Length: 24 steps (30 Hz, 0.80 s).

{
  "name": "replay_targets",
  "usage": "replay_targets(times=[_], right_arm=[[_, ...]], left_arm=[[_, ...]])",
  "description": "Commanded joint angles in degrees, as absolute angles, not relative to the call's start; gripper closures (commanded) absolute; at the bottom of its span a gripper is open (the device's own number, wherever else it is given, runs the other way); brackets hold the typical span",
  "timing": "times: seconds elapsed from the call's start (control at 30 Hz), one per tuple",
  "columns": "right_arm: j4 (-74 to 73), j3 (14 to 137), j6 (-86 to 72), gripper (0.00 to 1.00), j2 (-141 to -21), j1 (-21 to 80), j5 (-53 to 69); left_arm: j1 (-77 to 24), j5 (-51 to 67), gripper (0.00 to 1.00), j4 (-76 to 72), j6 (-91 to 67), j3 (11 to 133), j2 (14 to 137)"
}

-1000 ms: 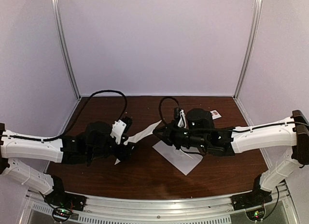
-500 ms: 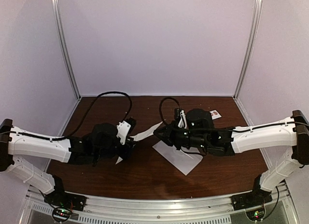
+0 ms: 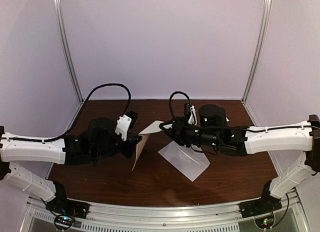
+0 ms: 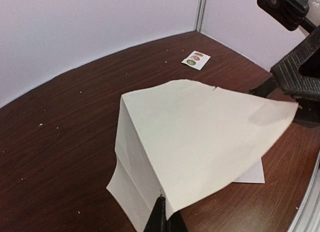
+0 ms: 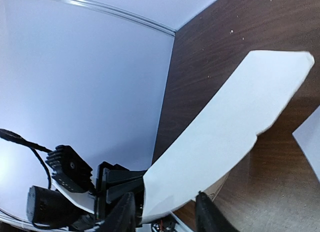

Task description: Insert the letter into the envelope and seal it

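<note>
The pale grey-white envelope (image 3: 145, 142) is lifted off the table, bowed, with fold lines along one side (image 4: 200, 137). My left gripper (image 3: 136, 141) is shut on its near edge, the two fingers pressed together on the paper (image 4: 162, 217). My right gripper (image 3: 167, 128) is at the envelope's other end. Its fingers stand apart, and the paper (image 5: 225, 137) passes loosely between them (image 5: 165, 217). A plain white sheet, the letter (image 3: 183, 160), lies flat on the table under the right arm.
A small card of round stickers (image 4: 196, 59) lies near the back right corner of the brown table (image 3: 150, 184). White walls with metal posts (image 3: 67, 47) enclose the back and sides. Black cables loop above both wrists.
The left gripper has closed on the envelope's edge. The right gripper has opened and let go of its end. The envelope now hangs steeper from the left gripper.
</note>
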<state>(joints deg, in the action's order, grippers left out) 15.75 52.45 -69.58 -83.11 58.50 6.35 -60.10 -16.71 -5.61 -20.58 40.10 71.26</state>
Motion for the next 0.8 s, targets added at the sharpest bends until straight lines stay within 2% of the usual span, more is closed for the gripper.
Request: replay_targets(times=[0.0,0.07,0.43,0.63,0.77], right_arm=[[10.99,59.0,-58.59,0.48,-77.89,56.92,6.98],[6.59,61.8,-53.21,0.39,-76.34,56.11,6.72],[-13.66,69.35,-26.18,0.07,-66.07,53.79,5.48],[-23.83,73.98,-16.06,0.01,-66.28,53.79,15.59],[-28.0,77.11,-12.58,0.01,-67.85,53.79,22.62]], left_arm=[[-55.74,-8.64,1.0,2.84,-22.23,47.26,68.73],[-53.1,-3.04,1.0,7.06,-22.49,50.04,68.94],[-50.1,18.0,1.0,14.96,-18.15,60.64,68.17],[-50.1,28.62,1.0,19.63,-11.94,63.76,68.3],[-50.1,35.55,1.0,23.9,-8.8,66.14,68.99]])
